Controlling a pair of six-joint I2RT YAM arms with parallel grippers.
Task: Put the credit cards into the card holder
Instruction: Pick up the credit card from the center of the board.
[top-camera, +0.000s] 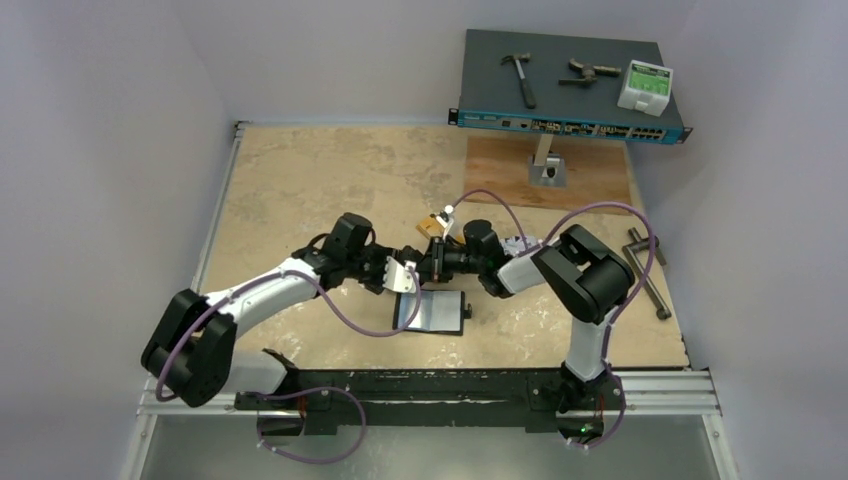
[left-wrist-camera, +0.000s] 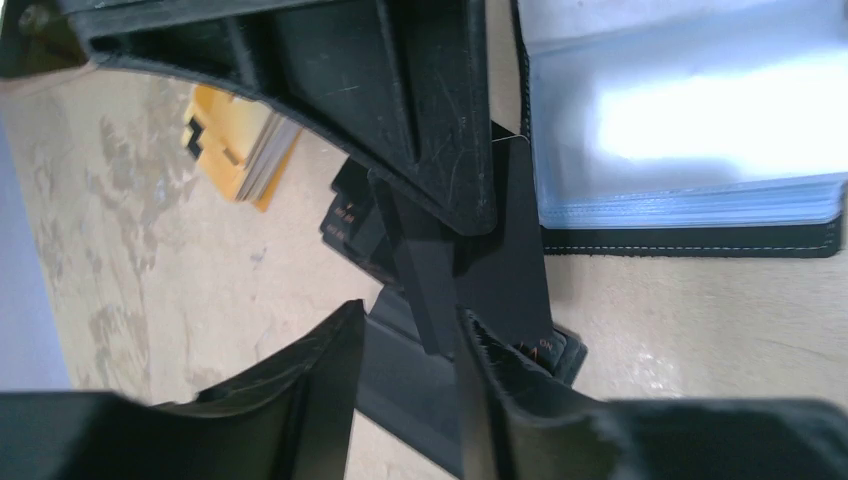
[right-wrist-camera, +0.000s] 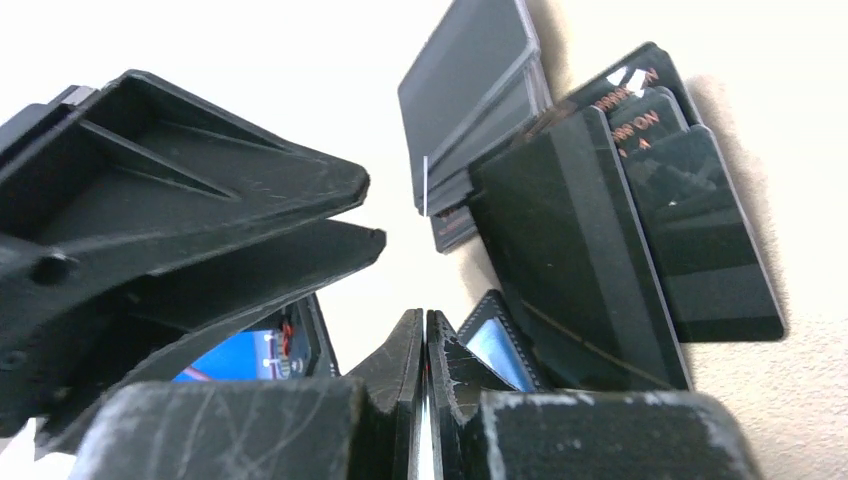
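Black card holder (top-camera: 437, 311) lies open on the table (top-camera: 300, 180) beside both grippers; only the wrist views resolve jaws: left gripper (left-wrist-camera: 410, 325) parted, right gripper (right-wrist-camera: 425, 330) nipped on a thin card (left-wrist-camera: 515, 250).

The left gripper (top-camera: 392, 272) and the right gripper (top-camera: 432, 262) meet tip to tip over the middle of the table (top-camera: 300, 180). A black card (top-camera: 404, 276) is tilted between them, and from above it is unclear which one grips it. Just nearer the bases, the card holder (top-camera: 438, 312) lies open. Orange-yellow cards (top-camera: 431, 227) sit just beyond the grippers.
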